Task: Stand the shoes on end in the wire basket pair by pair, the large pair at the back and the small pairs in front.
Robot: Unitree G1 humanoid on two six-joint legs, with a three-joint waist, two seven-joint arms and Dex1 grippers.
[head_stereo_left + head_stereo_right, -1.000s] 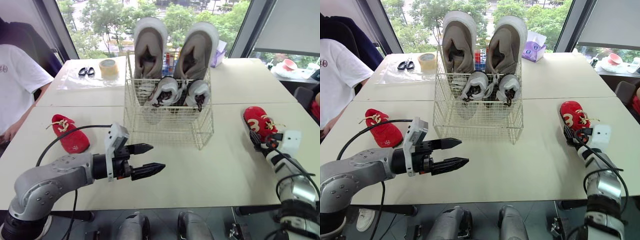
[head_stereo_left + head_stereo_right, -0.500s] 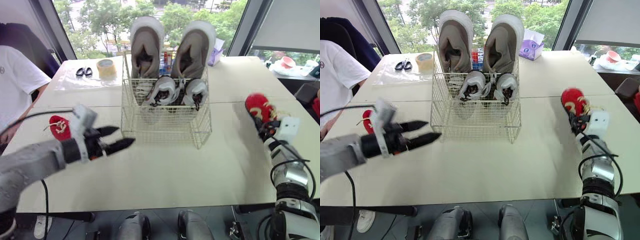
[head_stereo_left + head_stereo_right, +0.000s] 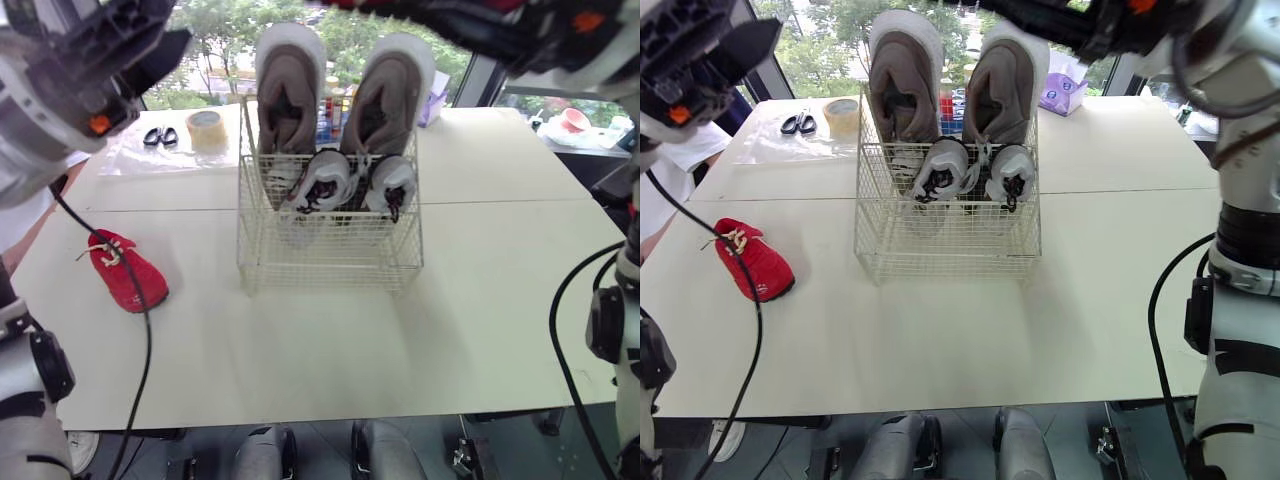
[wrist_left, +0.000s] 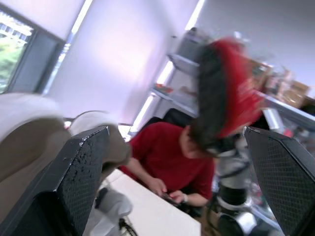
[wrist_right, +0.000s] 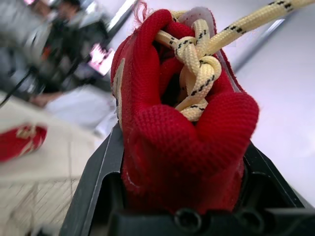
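Step in hand: third pair, first shoe on its way to the wire basket [image 3: 330, 262]; a red shoe [image 5: 165, 93] is clamped between the fingers of the right gripper [image 5: 183, 142], laces facing the wrist camera, held high above the table [image 3: 420, 340] at roughly 1 o'clock of the basket; the left gripper [image 4: 176, 130] is spread wide with nothing between its fingers, also held high, at roughly 10 o'clock; the second red shoe [image 3: 128, 280] is lying on the table at 9 o'clock of the basket, well apart from it; in the basket the large pair [image 3: 287, 95] is stood on end along the 12 o'clock side, and the small white pair [image 3: 328, 182] is propped just in front of it; the strip along the 6 o'clock wall looks free and is judged to be the slot for the red pair; next move, as judged: the held shoe is to be passed in the air to the open left gripper, then lowered on end into that strip without the white pair being knocked or the laces snagged on the wire; the shoe at 9 o'clock is then to be taken by the left gripper; scissors [image 3: 153, 138] and tape roll [image 3: 205, 130] are well clear
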